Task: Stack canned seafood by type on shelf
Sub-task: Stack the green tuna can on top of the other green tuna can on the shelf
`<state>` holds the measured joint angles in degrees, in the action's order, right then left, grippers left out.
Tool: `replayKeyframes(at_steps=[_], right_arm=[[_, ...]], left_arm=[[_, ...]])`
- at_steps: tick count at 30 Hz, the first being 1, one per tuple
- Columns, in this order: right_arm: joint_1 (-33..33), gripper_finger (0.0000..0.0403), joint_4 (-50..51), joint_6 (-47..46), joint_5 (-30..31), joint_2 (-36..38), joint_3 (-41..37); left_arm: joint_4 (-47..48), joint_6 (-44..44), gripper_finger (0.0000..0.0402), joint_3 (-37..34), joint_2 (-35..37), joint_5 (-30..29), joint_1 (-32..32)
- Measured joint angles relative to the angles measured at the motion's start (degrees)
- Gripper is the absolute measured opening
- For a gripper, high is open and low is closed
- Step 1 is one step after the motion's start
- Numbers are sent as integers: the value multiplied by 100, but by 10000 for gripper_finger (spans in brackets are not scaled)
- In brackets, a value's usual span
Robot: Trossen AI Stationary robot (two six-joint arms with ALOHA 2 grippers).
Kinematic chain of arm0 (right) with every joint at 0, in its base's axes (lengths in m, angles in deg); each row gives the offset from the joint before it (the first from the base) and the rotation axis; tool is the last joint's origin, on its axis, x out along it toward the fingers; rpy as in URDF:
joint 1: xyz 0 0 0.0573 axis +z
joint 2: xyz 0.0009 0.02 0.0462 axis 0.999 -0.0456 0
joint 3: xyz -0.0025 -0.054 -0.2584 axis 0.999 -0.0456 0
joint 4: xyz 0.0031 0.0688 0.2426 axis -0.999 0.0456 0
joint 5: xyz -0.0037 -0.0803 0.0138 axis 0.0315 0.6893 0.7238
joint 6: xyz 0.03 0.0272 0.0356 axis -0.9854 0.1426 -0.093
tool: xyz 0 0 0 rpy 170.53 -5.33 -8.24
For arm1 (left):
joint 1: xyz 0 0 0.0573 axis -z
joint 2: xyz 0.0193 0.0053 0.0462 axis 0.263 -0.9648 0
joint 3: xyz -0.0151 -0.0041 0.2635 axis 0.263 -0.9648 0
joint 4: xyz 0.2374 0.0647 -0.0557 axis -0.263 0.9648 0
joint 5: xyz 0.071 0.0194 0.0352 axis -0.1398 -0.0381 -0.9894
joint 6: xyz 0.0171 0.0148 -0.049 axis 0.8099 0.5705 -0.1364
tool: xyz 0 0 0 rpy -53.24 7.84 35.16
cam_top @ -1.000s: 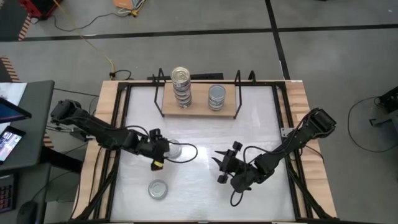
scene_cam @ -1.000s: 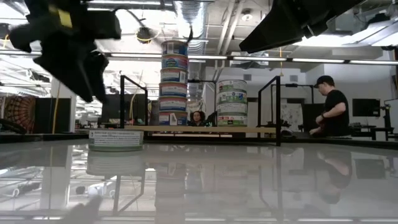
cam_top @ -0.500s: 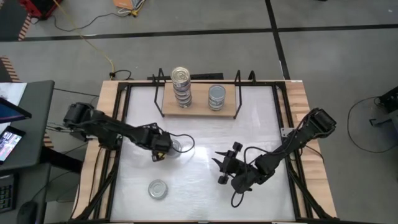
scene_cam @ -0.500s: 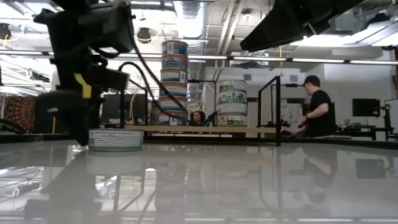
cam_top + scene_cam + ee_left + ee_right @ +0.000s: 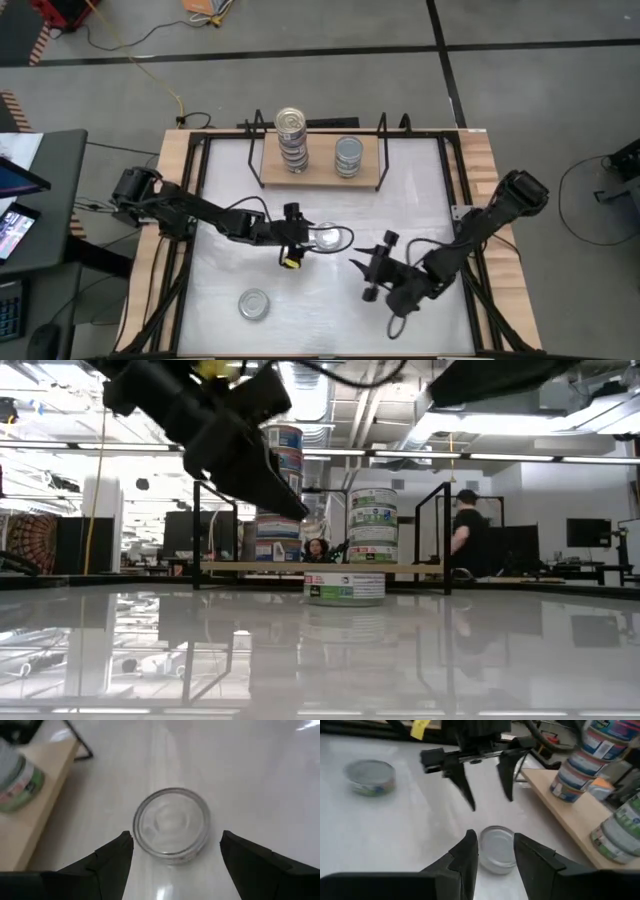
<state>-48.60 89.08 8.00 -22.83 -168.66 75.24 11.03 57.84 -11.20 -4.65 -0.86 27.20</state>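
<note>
Left end effector spread wide, empty, above lone tin mid-table; right end effector half-parted, empty.

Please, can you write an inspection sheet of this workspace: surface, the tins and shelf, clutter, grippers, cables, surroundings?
Surface: white tabletop, glossy.
Job's things: shelf holds a taller stack and a shorter stack; one tin mid-table, another tin near the front.
Clutter: nothing seen.
Grippers: left gripper open, above and beside the mid-table tin, not touching; right gripper empty, fingers apart, off the table.
Cables: cable looping by the left gripper; yellow cord on the floor.
Surroundings: a person stands behind the table.
</note>
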Motion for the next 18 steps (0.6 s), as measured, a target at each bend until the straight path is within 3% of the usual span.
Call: replayKeyframes(at_steps=[5,10,14,18], right_arm=[[335,159,321,-420,-130,209,0],[-14,159,-219,242,-335,-340,0],[-611,159,-1239,1132,-1156,-836,55],[-1147,159,-1279,1386,-1925,-1241,363]], left_arm=[[-65,441,288,-66,496,88,112],[-951,667,288,-670,1007,437,348],[-1771,523,288,-1307,1178,406,484],[-2705,109,288,-1892,1205,381,630]])
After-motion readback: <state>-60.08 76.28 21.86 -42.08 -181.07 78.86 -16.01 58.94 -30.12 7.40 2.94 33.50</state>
